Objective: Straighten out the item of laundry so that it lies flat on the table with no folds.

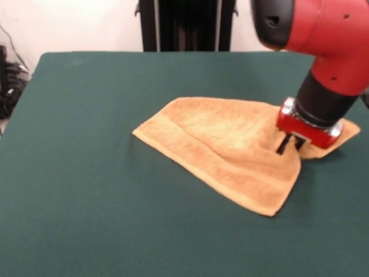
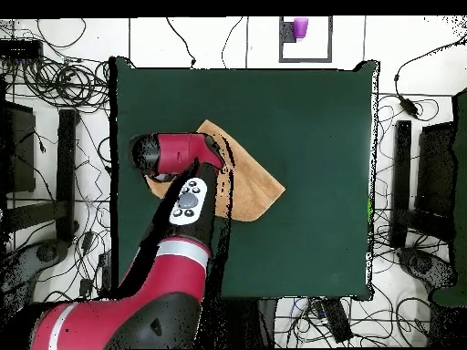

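The front view shows the gripper (image 1: 290,144), hidden under the arm (image 2: 182,196) overhead: its 2 dark fingers (image 1: 282,145) press close together onto the orange terry towel (image 1: 228,147), grip unclear. The towel lies folded, a paler band along 1 edge, on the green table (image 1: 86,173), right of centre.

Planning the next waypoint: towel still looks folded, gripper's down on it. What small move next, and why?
Probably drag the pinched layer sideways, out past the towel's right edge. The gripper sits on the cloth near where an under-layer tip pokes out, and the towel reads as a folded wedge on the table; whether the grip is secure is unclear.
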